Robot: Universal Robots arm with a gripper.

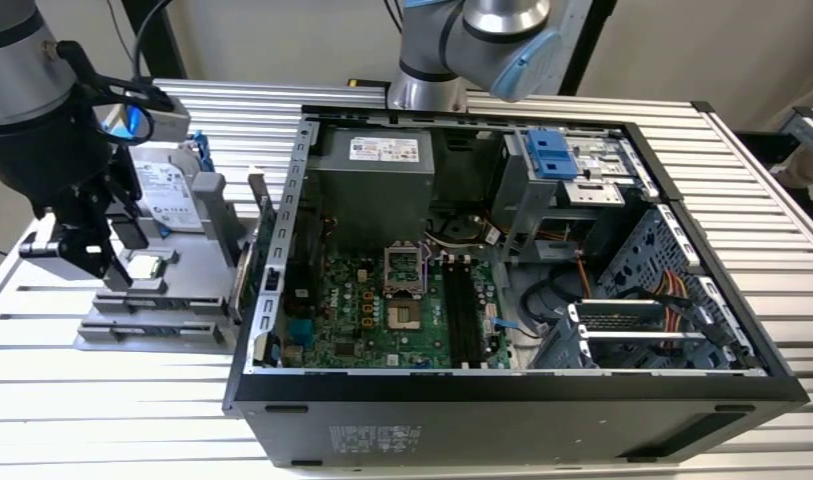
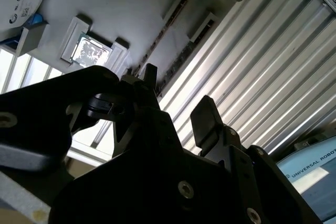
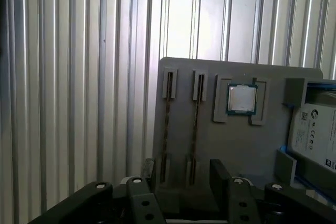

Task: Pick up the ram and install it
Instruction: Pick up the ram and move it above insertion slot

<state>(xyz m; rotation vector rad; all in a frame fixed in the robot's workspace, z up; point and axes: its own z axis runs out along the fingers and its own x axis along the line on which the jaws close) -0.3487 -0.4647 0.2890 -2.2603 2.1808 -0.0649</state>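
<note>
The ram stands on edge in the grey parts holder [image 3: 236, 150]. It shows as two thin sticks, one [image 3: 167, 124] beside the other [image 3: 195, 124], and in the second wrist view as dark strips [image 2: 157, 45]. My gripper [image 3: 184, 174] is open above the holder's near end, and both sticks run toward the gap between its black fingers [image 3: 220, 171]. Nothing is held. In the exterior view the gripper [image 1: 106, 265] hangs over the holder at the exterior view's left, outside the computer case. The motherboard's long black slots [image 1: 462, 310] lie inside the case.
A small square silver processor chip [image 3: 241, 99] and a silver hard drive [image 3: 315, 135] share the holder. The open computer case [image 1: 513, 385] stands to the exterior view's right of it. A second arm's base [image 1: 426, 85] stands behind the case on the ribbed metal table [image 3: 79, 103].
</note>
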